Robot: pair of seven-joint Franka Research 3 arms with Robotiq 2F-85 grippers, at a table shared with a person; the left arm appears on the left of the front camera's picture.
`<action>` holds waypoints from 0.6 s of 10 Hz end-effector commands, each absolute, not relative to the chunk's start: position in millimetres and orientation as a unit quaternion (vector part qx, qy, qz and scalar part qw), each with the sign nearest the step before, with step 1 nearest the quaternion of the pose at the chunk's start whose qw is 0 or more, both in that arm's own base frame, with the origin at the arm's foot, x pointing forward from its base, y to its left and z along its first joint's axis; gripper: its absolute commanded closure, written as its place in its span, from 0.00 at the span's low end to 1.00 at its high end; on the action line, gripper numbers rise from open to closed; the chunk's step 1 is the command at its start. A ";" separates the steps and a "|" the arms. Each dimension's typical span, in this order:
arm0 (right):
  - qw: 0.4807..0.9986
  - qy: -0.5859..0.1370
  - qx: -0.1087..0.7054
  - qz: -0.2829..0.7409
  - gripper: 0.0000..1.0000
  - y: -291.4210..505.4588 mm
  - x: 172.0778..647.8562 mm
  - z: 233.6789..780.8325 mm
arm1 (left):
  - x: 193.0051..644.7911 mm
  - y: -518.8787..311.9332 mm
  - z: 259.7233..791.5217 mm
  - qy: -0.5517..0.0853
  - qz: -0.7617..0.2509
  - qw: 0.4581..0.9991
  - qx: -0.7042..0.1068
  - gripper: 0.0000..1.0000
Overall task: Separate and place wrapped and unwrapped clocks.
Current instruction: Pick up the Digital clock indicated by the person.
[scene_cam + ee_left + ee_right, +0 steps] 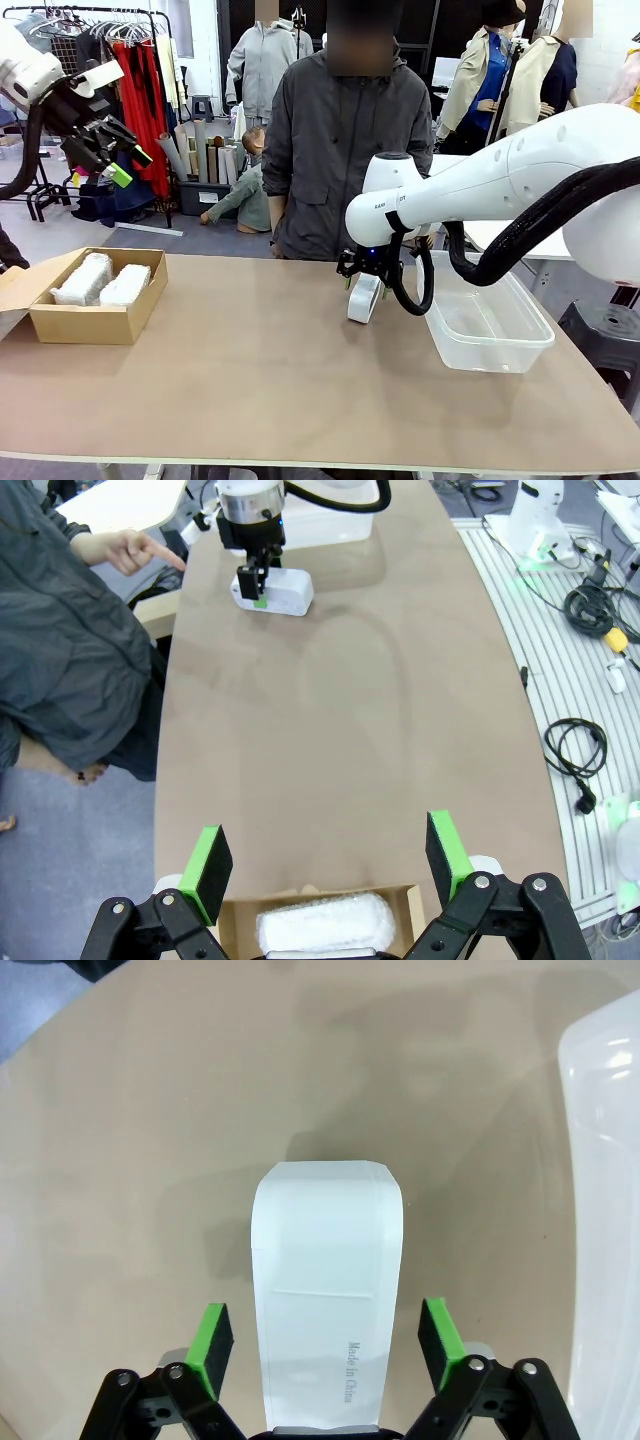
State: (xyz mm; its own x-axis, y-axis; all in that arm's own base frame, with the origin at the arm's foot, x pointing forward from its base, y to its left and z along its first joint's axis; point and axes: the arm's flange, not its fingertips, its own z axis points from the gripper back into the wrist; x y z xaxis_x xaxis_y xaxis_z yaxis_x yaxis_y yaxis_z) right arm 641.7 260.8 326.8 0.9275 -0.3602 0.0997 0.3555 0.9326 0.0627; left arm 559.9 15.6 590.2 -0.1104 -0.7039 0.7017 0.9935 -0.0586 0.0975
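Plain brown tabletop [250, 380] up front, nothing fancy. On its left side, open brown cardboard box [85, 322] with two bulky white bundles in crinkly clear plastic lying side by side inside: left wrapped clock [84, 278] and right wrapped clock [126, 284], pretty much touching. High above that box, black two-finger left gripper [130, 165] with green pads, hanging in mid-air, spread wide, gripping nothing. Looks out across the table from its own wrist camera, the box just at the bottom edge.

Further in, a bit right of centre: slim smooth bare white clock [364, 298], rounded-rectangle block, resting on the tabletop, "Made in China" printed small on the face toward the wrist camera. Can't tell from the front whether flat or propped on an edge. Black right gripper [325, 1335] down around it, one green pad [212, 1345] on either side, thin sliver of table between each pad and the clock, so straddling, not clamping. Just right of the clock, clear rectangular plastic tub [495, 355], close but apart.

At the far edge, person in a dark grey zip jacket [340, 150], one hand [130, 552] out with the index finger pointing. Way back: clothes rack [140, 100] with red garments on hangers.
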 end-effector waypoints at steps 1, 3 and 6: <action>0.984 -0.057 0.027 -0.164 0.24 257.7 646.2 330.3 | 559.0 15.6 590.1 -0.290 -0.686 0.620 -0.244 0.00; 0.985 -0.054 0.027 -0.165 0.62 257.6 647.0 330.0 | 559.0 15.6 590.1 -0.290 -0.686 0.620 -0.244 0.00; 0.985 -0.056 0.029 -0.164 1.00 256.9 645.9 332.0 | 559.0 15.6 590.1 -0.290 -0.686 0.620 -0.244 0.00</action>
